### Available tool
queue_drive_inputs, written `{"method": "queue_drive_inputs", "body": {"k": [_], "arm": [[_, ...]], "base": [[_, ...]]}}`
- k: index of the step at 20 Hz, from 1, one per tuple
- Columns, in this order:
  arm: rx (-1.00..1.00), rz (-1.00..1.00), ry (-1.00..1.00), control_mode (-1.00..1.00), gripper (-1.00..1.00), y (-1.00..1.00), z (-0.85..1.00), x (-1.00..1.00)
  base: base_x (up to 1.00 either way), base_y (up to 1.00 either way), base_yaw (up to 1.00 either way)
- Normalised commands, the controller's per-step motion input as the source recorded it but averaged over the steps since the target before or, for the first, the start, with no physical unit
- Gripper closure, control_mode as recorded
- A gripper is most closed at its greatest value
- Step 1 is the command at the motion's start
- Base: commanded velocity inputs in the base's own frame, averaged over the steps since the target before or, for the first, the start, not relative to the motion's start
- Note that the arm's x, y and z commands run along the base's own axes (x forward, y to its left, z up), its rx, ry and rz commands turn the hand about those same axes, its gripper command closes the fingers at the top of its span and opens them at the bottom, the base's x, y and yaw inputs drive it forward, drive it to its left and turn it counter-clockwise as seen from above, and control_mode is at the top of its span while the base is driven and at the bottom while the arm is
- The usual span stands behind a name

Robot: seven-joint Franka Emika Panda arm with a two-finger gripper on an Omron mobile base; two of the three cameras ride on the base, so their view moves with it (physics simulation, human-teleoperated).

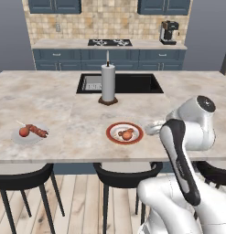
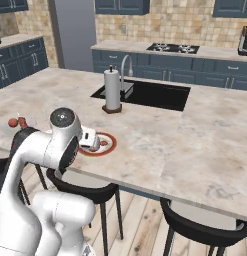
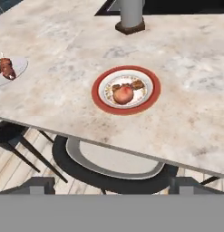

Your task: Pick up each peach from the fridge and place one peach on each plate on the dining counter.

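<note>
On the dining counter the white plate with an orange-red rim holds one peach beside small brown bits. The hand view looks down on that plate and its peach. At the left, a pale grey plate carries a second peach next to brown-red skewered food. My gripper is open and empty, its fingers spread wide above the counter's near edge, just right of the rimmed plate. The fridge is out of view.
A paper towel holder stands in front of the black sink. Black stools line the counter's near side. The blue-cabinet counter with the hob and a coffee machine runs along the back wall.
</note>
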Motion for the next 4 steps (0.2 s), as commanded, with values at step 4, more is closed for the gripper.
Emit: {"method": "queue_drive_inputs", "body": {"k": [4], "arm": [[0.0,0.04,-0.19,-1.0,-1.0,-0.01,0.16,-1.0]], "base": [[0.0,0.0,0.0]]}}
